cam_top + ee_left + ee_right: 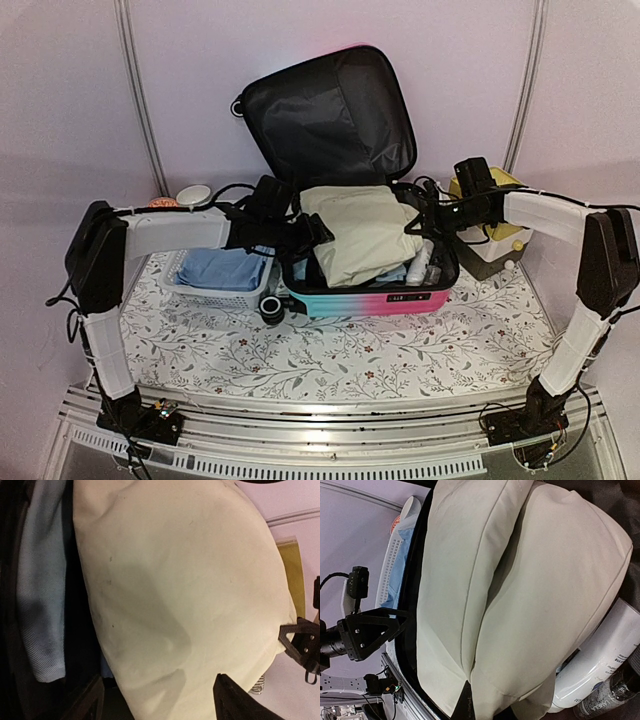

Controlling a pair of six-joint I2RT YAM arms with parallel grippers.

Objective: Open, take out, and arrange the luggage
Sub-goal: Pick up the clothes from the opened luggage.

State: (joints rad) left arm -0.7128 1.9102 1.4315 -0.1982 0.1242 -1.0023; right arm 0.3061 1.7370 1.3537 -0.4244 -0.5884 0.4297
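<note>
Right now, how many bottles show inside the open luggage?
2. A white bottle lies at the right end of the luggage, against the cream garment. A darker labelled bottle lies alongside it. Others may be hidden under the garment.

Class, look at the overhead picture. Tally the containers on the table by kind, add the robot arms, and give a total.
luggage: 1
white basket: 1
yellow-topped box: 1
robot arms: 2 (left arm, right arm)
Total: 5
</note>
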